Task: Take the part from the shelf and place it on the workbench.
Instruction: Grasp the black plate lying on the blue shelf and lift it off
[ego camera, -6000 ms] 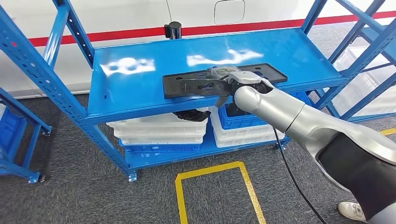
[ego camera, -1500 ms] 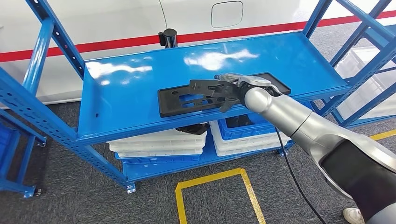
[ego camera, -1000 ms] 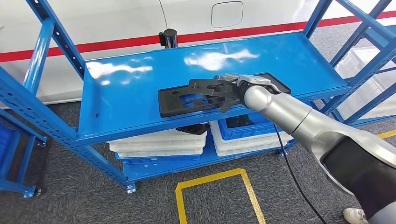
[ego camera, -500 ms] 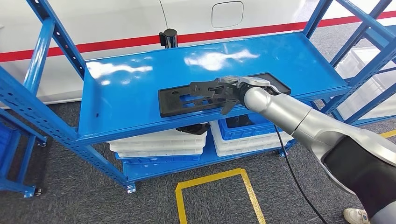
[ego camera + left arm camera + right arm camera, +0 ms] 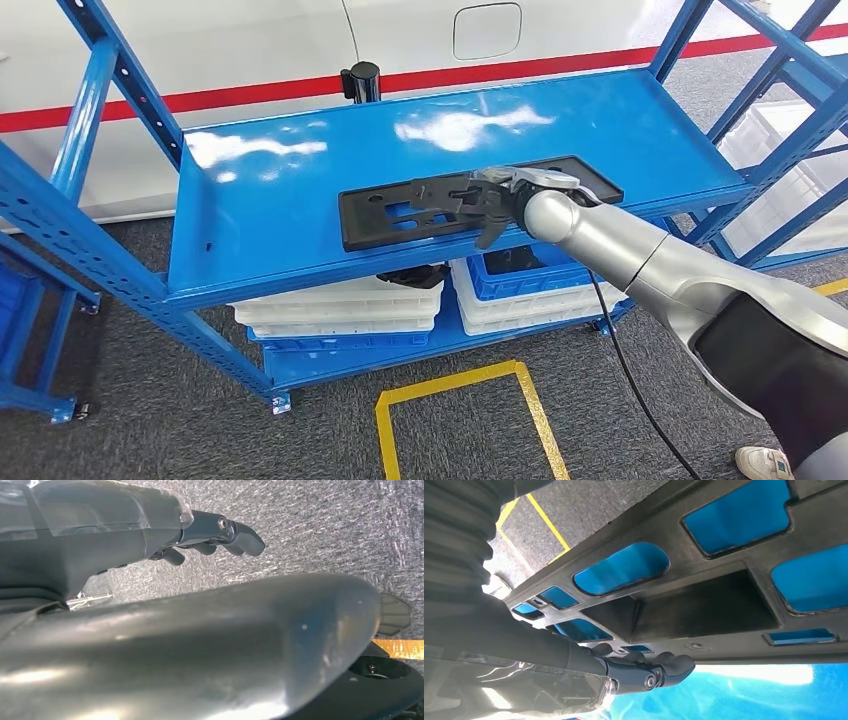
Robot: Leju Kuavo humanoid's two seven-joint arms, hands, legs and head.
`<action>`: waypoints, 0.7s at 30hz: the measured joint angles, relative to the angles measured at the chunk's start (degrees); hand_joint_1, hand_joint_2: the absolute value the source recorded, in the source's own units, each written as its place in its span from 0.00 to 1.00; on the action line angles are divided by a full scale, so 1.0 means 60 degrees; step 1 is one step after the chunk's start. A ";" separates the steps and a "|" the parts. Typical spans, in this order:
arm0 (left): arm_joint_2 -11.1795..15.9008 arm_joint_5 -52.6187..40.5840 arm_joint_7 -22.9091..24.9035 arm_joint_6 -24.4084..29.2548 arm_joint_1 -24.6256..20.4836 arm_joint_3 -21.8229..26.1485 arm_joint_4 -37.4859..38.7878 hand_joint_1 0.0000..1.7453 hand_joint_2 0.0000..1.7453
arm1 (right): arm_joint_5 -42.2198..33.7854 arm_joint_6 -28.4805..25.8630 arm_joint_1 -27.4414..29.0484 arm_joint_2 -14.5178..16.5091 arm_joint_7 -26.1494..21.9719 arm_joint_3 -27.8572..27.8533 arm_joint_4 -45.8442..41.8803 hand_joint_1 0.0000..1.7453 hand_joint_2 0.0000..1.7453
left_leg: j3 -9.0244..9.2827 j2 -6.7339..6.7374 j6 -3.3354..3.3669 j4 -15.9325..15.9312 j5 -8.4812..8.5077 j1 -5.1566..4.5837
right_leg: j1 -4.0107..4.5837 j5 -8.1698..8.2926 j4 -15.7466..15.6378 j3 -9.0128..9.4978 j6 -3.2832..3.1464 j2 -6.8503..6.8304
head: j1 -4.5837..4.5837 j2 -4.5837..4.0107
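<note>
Head view: I am looking down on a blue shelf point(image 5: 300, 190) whose top deck is carrying a long flat black part point(image 5: 395, 215), lying lengthwise near the front edge, toward the right half of the deck. My right arm point(image 5: 640, 265) is reaching in from the lower right, and the right hand point(image 5: 480, 200) is sitting over the middle of the part with its dark fingers point(image 5: 440, 192) spread across the top face and one finger hanging down past the near edge; I cannot tell whether the hand is actually clamping the part or only resting on it. Below the deck, white bins point(image 5: 340, 295) are stacked on the left and a blue bin point(image 5: 520, 262) is sitting on more white ones to the right. A yellow floor outline point(image 5: 455, 385) is lying on the grey carpet in front of the shelf, and a white shoe point(image 5: 765, 462) is showing at the lower right corner.

Left wrist view: the left hand point(image 5: 200, 540) is hanging over grey carpet, fingers loosely curled and holding nothing.

Right wrist view: the part point(image 5: 704, 600) is showing close up, blue shelf visible through its cut-outs, with a fingertip point(image 5: 674, 667) lying against its edge
</note>
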 joint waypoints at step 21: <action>0.0001 0.0065 0.0013 0.0015 -0.0002 -0.0111 0.0000 0.00 0.00 | -0.0305 -0.0215 0.0182 -0.0069 0.0000 0.0092 -0.0001 0.00 1.00 | 0.0003 -0.0012 0.0000 0.0000 0.0000 0.0000 | 0.0000 0.0000 0.0000 0.0003 0.0000 -0.0002 | 0.0001 0.0000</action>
